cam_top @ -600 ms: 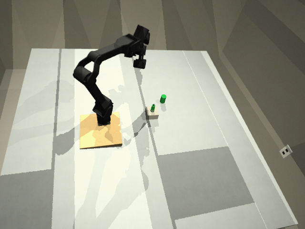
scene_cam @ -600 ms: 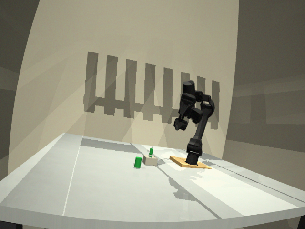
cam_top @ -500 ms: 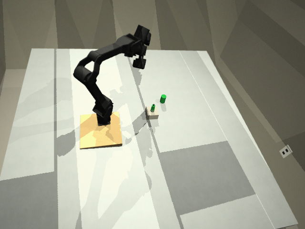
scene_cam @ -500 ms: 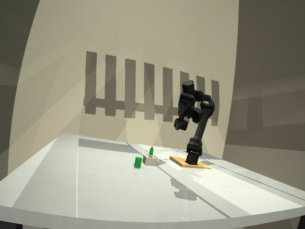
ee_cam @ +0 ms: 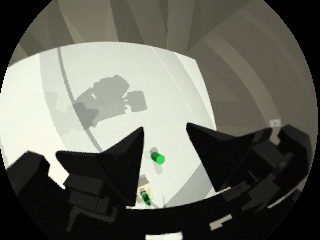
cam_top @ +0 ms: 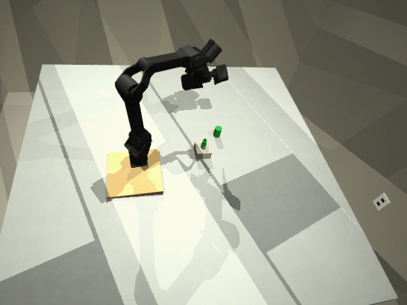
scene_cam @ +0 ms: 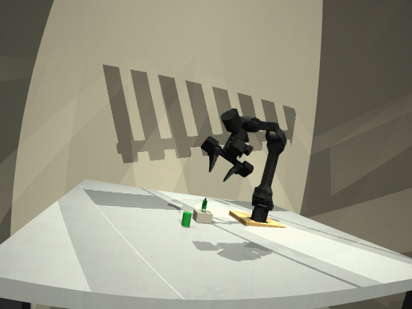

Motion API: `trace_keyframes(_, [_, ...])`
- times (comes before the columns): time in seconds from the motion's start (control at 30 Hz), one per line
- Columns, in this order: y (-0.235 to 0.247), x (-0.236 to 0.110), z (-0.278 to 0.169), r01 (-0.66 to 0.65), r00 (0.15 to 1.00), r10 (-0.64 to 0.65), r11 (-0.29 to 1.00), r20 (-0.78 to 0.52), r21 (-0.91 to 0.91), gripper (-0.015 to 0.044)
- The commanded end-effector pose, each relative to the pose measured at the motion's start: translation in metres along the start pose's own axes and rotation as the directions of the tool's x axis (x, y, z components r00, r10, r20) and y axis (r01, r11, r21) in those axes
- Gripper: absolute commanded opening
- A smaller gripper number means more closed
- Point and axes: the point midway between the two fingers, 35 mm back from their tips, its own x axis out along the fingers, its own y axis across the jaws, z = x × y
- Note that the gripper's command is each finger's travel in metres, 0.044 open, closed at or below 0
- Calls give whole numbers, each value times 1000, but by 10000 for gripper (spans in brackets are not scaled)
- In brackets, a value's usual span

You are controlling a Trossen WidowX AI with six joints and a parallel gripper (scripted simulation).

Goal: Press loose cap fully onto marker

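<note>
A green marker [cam_top: 204, 142] [scene_cam: 203, 203] [ee_cam: 143, 195] stands upright in a pale holder block [cam_top: 203, 151] [scene_cam: 202, 217] near the middle of the table. The green cap [cam_top: 217, 131] [scene_cam: 187, 219] [ee_cam: 158, 158] stands loose on the table just beside the block, apart from it. My gripper [cam_top: 207, 79] [scene_cam: 219, 175] [ee_cam: 166, 128] is open and empty. It hangs high in the air above the table, well above and behind the cap and marker, fingers pointing down toward them.
The arm's base stands on a tan wooden plate [cam_top: 134, 183] [scene_cam: 262, 223] left of the block in the top view. The white table [cam_top: 296, 229] [scene_cam: 100, 259] ends in edges on all sides. A wall socket [cam_top: 381, 201] is off the table at the right.
</note>
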Motion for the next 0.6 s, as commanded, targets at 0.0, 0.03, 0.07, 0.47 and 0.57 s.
trace_keyframes(0.0, [-25,25,-47,74,977,102,663,-188,745,257])
trace_keyframes(0.03, [-27,28,-53,104,971,119,576,-209,811,257])
trace_keyframes(0.07, [-29,30,-58,136,964,136,484,-228,865,257])
trace_keyframes(0.47, [-39,43,-102,462,879,297,-338,-373,820,257])
trace_keyframes(0.57, [-41,45,-111,517,855,333,-504,-397,692,257])
